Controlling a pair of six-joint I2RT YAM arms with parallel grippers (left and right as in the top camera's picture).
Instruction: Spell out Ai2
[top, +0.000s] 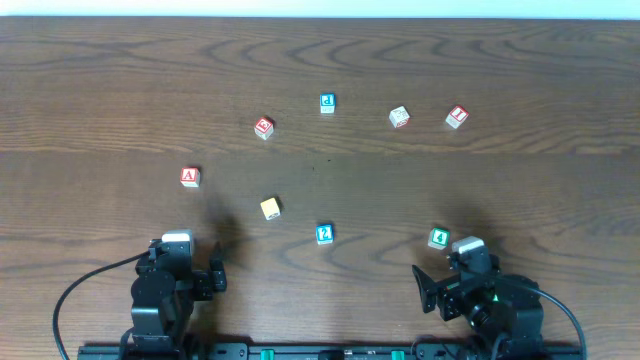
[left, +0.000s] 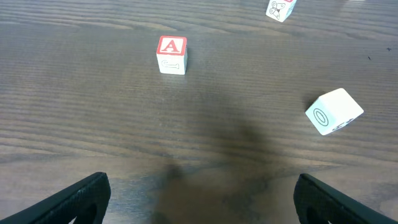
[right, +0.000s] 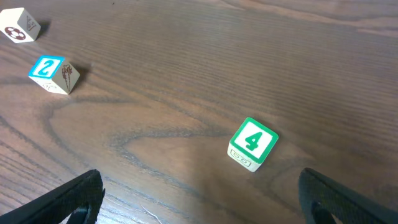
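Note:
A red A block sits at the left of the table; it shows in the left wrist view ahead of the fingers. A blue 2 block lies near the front middle, also in the right wrist view. A red block that looks like an I sits at the far right. My left gripper is open and empty near the front edge. My right gripper is open and empty, just in front of a green 4 block.
Other blocks lie about: a yellow-topped block, a red block, a blue block and a white block. The table is dark wood.

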